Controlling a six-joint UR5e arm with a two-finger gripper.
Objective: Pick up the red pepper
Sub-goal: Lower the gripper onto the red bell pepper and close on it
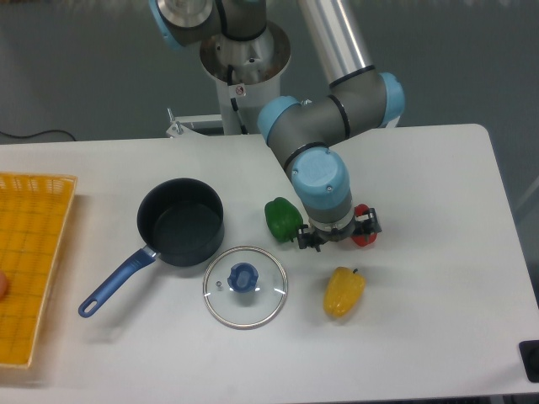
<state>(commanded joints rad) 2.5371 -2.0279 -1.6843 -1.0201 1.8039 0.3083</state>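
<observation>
One small glossy red pepper (365, 238) peeks out beneath the two-finger gripper (338, 235), poised directly above it for the pick; its jaws are parted.

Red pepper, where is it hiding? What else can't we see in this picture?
- The red pepper: only a small red sliver shows; the arm's wrist hides the rest.
- The gripper: seen from above, its fingers sit partly under the wrist, but can be seen spread open.
- The yellow basket: cut off by the left edge.
- A dark object at the bottom right corner: cut off, unidentifiable.
</observation>
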